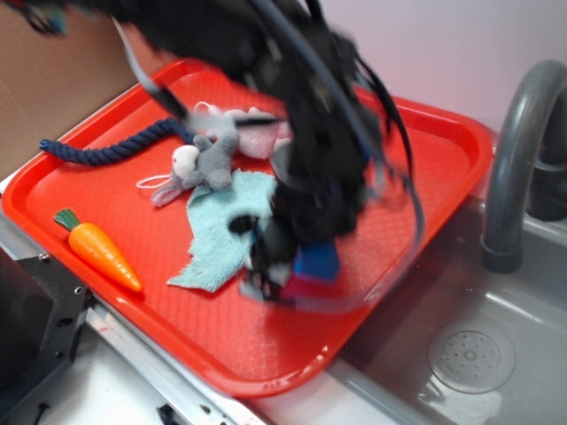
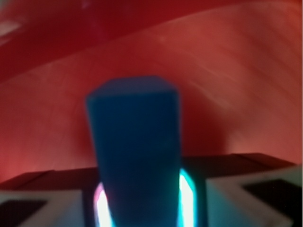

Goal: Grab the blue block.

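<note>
- Progress: blue block (image 2: 135, 156) sits between the gripper (image 1: 297, 266) pads in wrist view, jaws closed down to the block's width w/ it pinched between them. Grab looks done, or v. close to done.
- Ext view: block shows as a blue patch at about 5 o'clock of the blurred arm (image 1: 292, 115), low over the red tray (image 1: 221, 345). Can't tell if it's lifted clear or touching the tray; heavy motion blur.
- Left to do, my read: only confirm the hold is secure and raise it. Block pokes out far past the pads in wrist view, so the grip is at one end and it could pivot if bumped.
- Count, going L to R in ext view:
- 1 black bracket (image 1: 35, 319), outside the tray at its 8 o'clock.
- 1 toy carrot (image 1: 96, 249), near tray's 9 o'clock edge, lying flat.
- 1 navy rope (image 1: 115, 149), at about 11 o'clock of the tray, well apart from the block.
- 1 grey mouse plush (image 1: 199, 168), near tray centre, touching the cloth's upper edge.
- 1 teal cloth (image 1: 221, 235), crumpled, just beside the gripper at its 9 o'clock.
- 1 pale pink soft toy (image 1: 248, 128), at 2 o'clock of the mouse, partly hidden by the arm, so can't rule out a 2nd piece.
- 1 blue block, 1 gripper.
- 1 sink drain (image 1: 469, 359), in the basin at 4 o'clock of the tray.
- 1 grey faucet (image 1: 514, 168), at tray's 3 o'clock.
</note>
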